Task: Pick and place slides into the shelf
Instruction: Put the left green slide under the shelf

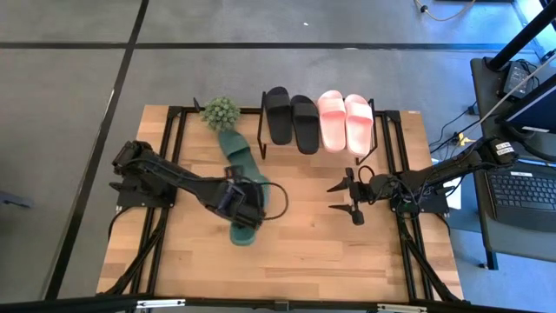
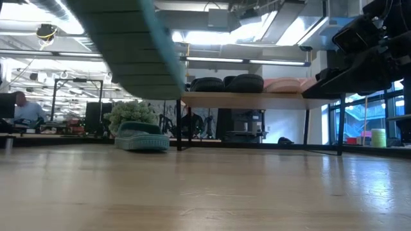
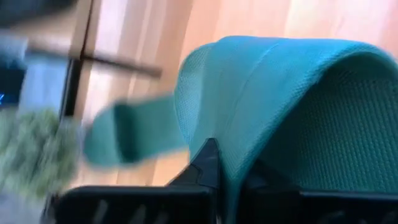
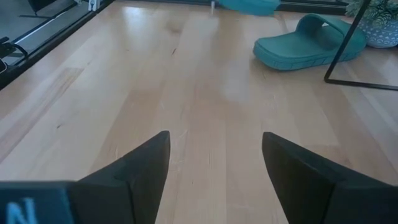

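Observation:
A dark green slide is up in my left gripper, its ribbed sole high above the table in the low view. The second green slide lies sole-down on the table beside the shelf's left leg. On the shelf's plank sit the black pair and the pink pair. My right gripper hovers open over the table's right half, in front of the shelf, touching nothing; its fingers show apart in the right wrist view. My left gripper is shut on the green slide's wide strap, at the strap's edge, which runs between the two fingers. One finger lies outside the strap, the other under its arch. The slide is lifted clear of the table and tilted.
A small potted plant stands at the shelf's left end, just beyond the lying green slide. The shelf's thin black legs stand on the table's far part. Bare wood spreads along the near edge. A person sits far off in the room.

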Controlling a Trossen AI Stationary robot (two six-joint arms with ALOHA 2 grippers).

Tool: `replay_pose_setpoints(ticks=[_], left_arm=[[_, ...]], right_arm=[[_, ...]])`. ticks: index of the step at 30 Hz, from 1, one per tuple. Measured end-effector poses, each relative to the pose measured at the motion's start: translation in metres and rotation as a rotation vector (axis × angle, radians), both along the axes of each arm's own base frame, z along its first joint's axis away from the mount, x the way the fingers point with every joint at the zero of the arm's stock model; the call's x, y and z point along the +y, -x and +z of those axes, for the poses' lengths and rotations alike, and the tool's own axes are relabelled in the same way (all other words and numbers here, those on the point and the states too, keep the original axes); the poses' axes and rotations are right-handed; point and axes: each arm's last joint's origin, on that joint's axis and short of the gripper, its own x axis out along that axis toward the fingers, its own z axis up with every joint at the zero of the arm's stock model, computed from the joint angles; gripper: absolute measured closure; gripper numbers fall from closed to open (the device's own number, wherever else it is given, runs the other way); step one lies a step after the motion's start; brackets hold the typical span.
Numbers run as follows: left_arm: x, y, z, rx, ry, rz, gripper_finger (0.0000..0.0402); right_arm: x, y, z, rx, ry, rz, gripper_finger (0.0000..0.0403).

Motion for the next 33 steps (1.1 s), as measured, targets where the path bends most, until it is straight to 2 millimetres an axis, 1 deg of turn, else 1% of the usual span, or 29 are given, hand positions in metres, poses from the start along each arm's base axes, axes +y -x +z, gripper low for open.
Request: replay_pose_setpoints(ticks=[2, 6, 10, 15, 19, 25, 28, 33], left_arm=[[0.005, -0.013, -0.01, -0.007, -0.046, -0.045, 0.0398], [0.018, -0.045, -0.038, 0.01, -0.148, -0.094, 0.0398], [0.038, -0.069, -0.067, 0.013, -0.189, -0.037, 0.0399], [0.059, -0.088, -0.094, -0.004, -0.272, 0.033, 0.0399], [0.069, -0.098, -0.11, -0.023, -0.271, 0.058, 0.0399], [0.084, -0.107, -0.128, -0.02, -0.316, 0.097, 0.0399], [0.092, -0.108, -0.135, -0.003, -0.323, 0.114, 0.0399], [0.099, -0.109, -0.136, -0.01, -0.308, 0.131, 0.0388]], right_arm=[[0.0, 0.0, 0.0, 0.003, -0.004, -0.002, 0.0147], [0.0, 0.0, 0.0, 0.002, -0.055, -0.02, 0.0147], [0.0, 0.0, 0.001, 0.003, -0.103, -0.038, 0.0147], [0.0, 0.0, 0.001, 0.003, -0.104, -0.039, 0.0147], [0.0, 0.0, 0.001, 0.003, -0.103, -0.038, 0.0147], [0.0, 0.0, 0.0, 0.007, -0.102, -0.038, 0.0147], [0.0, 0.0, 0.0, 0.007, -0.102, -0.038, 0.0147], [0.0, 0.001, 0.0, 0.014, -0.1, -0.039, 0.0147]])
